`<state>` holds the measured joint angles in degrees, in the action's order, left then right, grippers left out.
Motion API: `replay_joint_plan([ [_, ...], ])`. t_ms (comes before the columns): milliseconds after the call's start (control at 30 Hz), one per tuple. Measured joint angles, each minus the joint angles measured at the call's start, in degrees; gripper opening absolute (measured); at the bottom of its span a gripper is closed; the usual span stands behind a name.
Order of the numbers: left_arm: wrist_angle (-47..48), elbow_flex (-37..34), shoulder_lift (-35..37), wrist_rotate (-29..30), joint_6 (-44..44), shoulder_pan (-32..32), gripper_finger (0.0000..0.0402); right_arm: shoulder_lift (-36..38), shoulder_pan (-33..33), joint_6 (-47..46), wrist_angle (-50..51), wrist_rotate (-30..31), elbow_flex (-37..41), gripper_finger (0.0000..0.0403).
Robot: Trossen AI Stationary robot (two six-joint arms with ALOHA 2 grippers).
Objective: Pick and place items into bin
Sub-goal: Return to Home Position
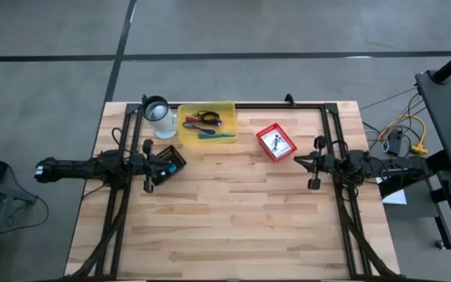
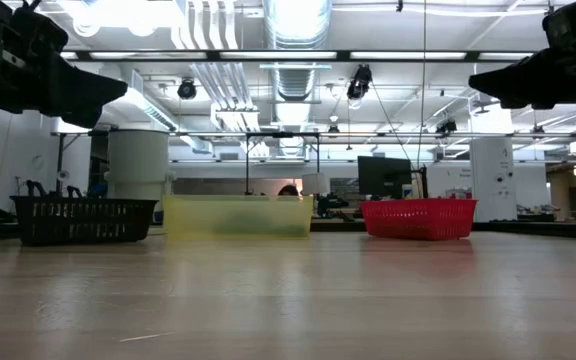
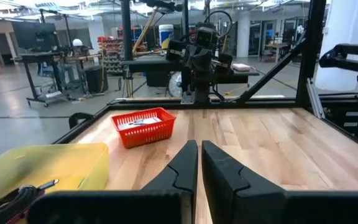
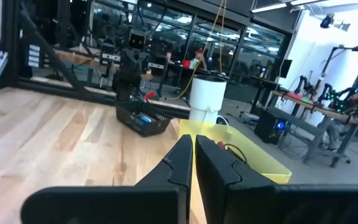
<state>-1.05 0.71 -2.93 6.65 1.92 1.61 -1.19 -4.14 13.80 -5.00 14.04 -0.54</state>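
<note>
A yellow bin at the table's far side holds a teal pen, a maroon strip and a black coiled cable. To its right, a red basket holds a white printed card. A small black basket, with something blue inside, sits below my left gripper. That gripper is shut, level and touches nothing. My right gripper is also shut and level at the table's right side, with nothing between its fingers.
A white cylinder with a dark rim stands at the yellow bin's left end. A black metal frame runs along the table's far edge and both sides. Bare wood fills the middle and near half of the table.
</note>
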Motion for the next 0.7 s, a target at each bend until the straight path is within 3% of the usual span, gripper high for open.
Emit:
replay_joint_plan([
  [700, -4.2, -0.17, -1.32, 0.1, -0.07, 0.0, 0.0006, -0.15, 0.02, -0.09, 0.12, -0.04, 0.0, 0.0008],
])
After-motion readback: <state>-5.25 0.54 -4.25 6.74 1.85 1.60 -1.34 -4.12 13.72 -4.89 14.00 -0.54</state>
